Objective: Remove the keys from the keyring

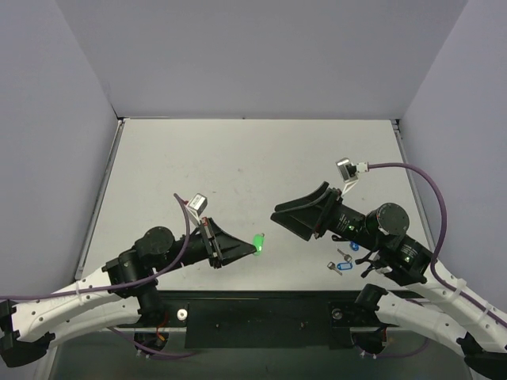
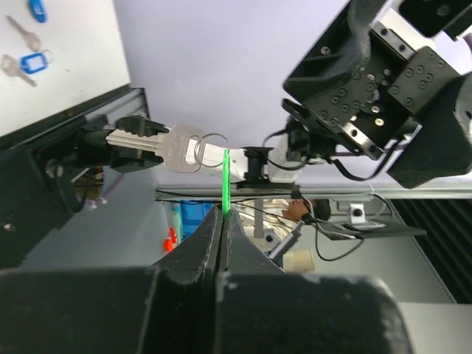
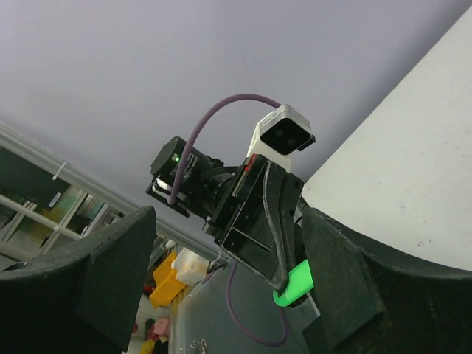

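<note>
Left gripper (image 2: 223,215) clamped on green tag (image 2: 225,181); keyring (image 2: 212,148) and silver key (image 2: 158,145) at its 9 o'clock. Right gripper (image 1: 291,224) jaws apart, empty.

Even bright lighting, sharp, shadowless

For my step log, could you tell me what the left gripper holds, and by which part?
Left gripper pinches the green tag's near end; keyring and silver key project beyond, ungripped.

Robotics lab: grey-walled test table (image 1: 238,158), cable-cluttered benches (image 2: 310,228) beyond.
</note>
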Robot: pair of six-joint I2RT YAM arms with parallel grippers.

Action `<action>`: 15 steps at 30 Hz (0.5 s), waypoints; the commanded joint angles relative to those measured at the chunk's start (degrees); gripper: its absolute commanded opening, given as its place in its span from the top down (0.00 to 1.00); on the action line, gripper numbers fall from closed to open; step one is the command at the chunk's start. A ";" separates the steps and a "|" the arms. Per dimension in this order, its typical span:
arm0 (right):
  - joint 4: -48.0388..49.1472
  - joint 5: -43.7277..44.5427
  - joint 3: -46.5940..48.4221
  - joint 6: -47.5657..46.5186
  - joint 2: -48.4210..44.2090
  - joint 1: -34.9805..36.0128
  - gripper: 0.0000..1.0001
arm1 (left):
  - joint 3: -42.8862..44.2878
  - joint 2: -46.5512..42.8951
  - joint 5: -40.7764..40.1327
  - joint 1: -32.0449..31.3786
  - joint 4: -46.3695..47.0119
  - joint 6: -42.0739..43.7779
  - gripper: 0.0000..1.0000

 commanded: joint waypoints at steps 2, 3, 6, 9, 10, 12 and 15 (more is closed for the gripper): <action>6.83 -6.52 4.28 -2.24 2.81 0.33 0.25 | 7.81 1.53 3.65 -0.26 0.76 0.28 1.00; 8.67 -7.13 4.46 -2.06 2.90 0.33 0.25 | 8.69 1.80 3.83 -0.18 0.85 0.19 1.00; 11.58 -8.28 4.46 -1.28 4.04 0.24 0.25 | 10.80 2.68 4.97 -0.17 1.82 0.37 1.00; 15.78 -9.16 4.11 0.13 4.92 0.15 0.25 | 13.17 3.47 5.50 -0.17 1.82 0.63 1.00; 17.11 -9.94 3.76 1.35 5.36 0.15 0.25 | 13.88 3.56 5.59 -0.17 3.30 0.54 1.00; 20.36 -10.47 3.14 2.76 5.80 0.06 0.26 | 14.41 3.64 5.24 -0.09 3.31 0.46 1.00; 24.58 -11.09 2.09 4.87 6.07 0.06 0.27 | 14.76 3.64 4.88 -0.09 3.57 0.28 1.00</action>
